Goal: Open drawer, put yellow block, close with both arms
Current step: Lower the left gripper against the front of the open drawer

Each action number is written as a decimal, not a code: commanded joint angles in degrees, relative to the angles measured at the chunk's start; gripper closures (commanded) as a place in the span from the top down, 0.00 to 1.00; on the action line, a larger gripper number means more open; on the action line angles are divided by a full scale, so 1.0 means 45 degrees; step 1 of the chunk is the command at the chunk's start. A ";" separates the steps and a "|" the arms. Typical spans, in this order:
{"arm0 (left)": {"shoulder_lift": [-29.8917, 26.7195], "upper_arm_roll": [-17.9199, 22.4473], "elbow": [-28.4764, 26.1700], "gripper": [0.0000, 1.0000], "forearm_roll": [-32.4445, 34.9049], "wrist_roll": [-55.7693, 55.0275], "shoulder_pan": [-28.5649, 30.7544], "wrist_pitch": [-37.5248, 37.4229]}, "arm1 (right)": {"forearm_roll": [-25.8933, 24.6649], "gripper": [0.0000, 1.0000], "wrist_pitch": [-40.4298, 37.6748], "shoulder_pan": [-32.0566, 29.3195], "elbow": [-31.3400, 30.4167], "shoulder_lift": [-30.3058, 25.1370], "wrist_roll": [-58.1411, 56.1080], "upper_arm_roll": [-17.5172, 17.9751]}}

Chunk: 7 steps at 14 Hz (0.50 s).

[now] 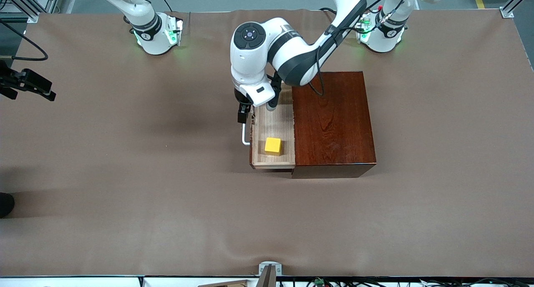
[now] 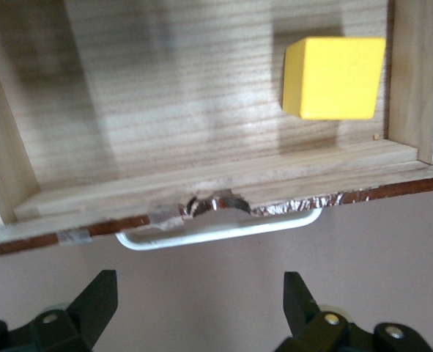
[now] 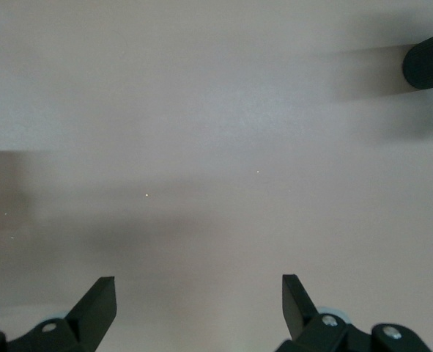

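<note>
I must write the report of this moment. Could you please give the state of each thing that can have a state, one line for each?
drawer: pulled open, toward the right arm's end of the table.
yellow block: lying in the drawer, held by nothing.
handle: free, not gripped.
left gripper: open, over the handle.
right gripper: open, empty, over bare table; this arm waits.

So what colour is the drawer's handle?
White handle, clearest in the left wrist view.

no readable text, labels, brands or numbers anywhere
</note>
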 commanded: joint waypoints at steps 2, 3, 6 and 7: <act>0.0973 0.1302 0.0985 1.00 0.0345 -0.1338 -0.1419 0.0404 | -0.0079 1.00 -0.0128 -0.0262 0.0022 -0.0163 0.0068 0.0232; 0.0993 0.1869 0.0965 1.00 0.0287 -0.1709 -0.1715 0.0404 | -0.0079 1.00 -0.0128 -0.0262 0.0022 -0.0182 0.0068 0.0232; 0.1246 0.2031 0.1004 1.00 0.0228 -0.2433 -0.1621 0.0617 | -0.0060 1.00 -0.0109 -0.0262 0.0042 -0.0163 0.0068 0.0232; 0.1363 0.2011 0.1004 1.00 0.0228 -0.2532 -0.1581 0.0638 | -0.0060 1.00 -0.0090 -0.0262 0.0042 -0.0163 0.0068 0.0232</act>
